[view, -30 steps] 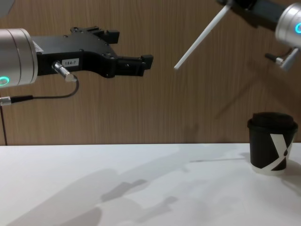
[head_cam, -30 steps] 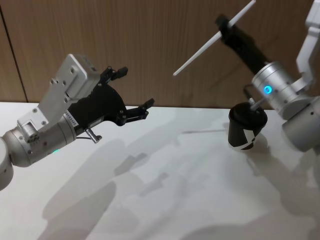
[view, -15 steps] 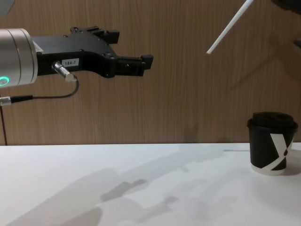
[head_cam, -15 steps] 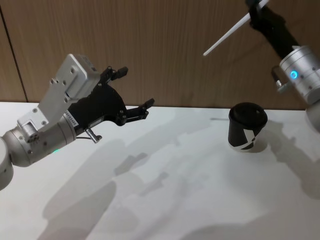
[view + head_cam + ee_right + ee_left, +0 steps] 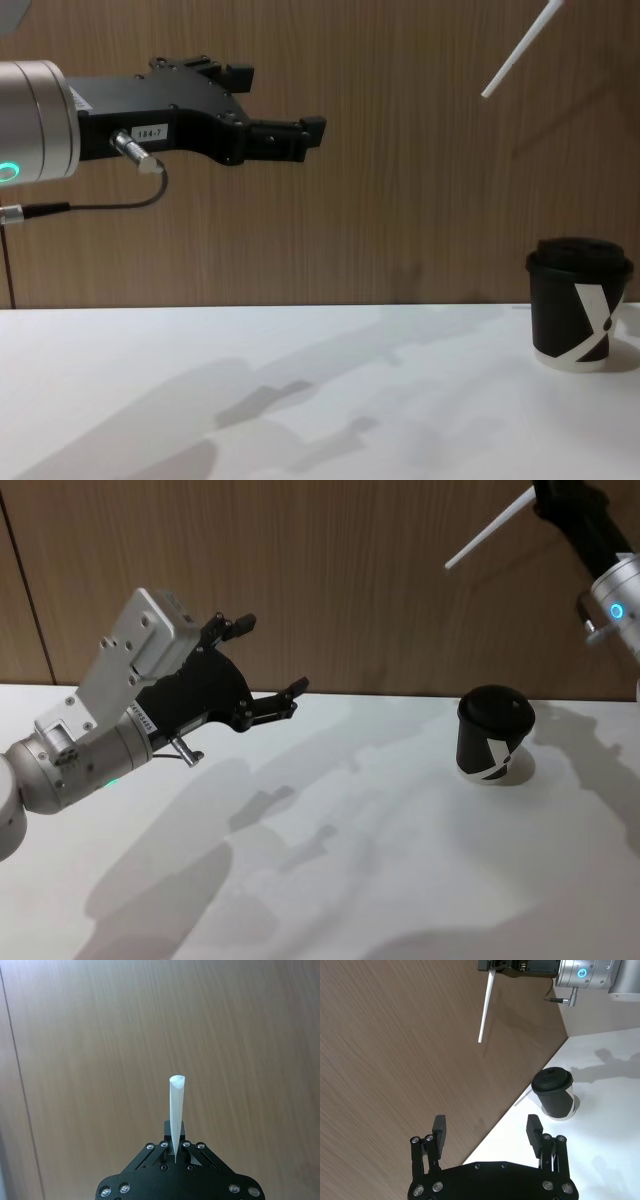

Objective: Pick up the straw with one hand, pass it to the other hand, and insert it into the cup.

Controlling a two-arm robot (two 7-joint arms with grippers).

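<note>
Wood panelling forms the wall behind a white bench. Over the bench's left half the left gripper hangs in the air, well above the surface, pointing toward the right; its fingers are spread wide with nothing between them. In the chest view a small white label reading "184-7" sits on its black body, next to the silver wrist with a green light. Farther right, the cup stands upright on the bench near the wall, lid on, its white mark facing forward. High above it and well apart from it is the straw, tilted, with its free end lower and pointing left, toward the left gripper. Its middle is clamped in the right gripper at the top right of the head view. The right wrist view looks along the straw, which stands out from between the closed fingers of that gripper against the wall.
</note>
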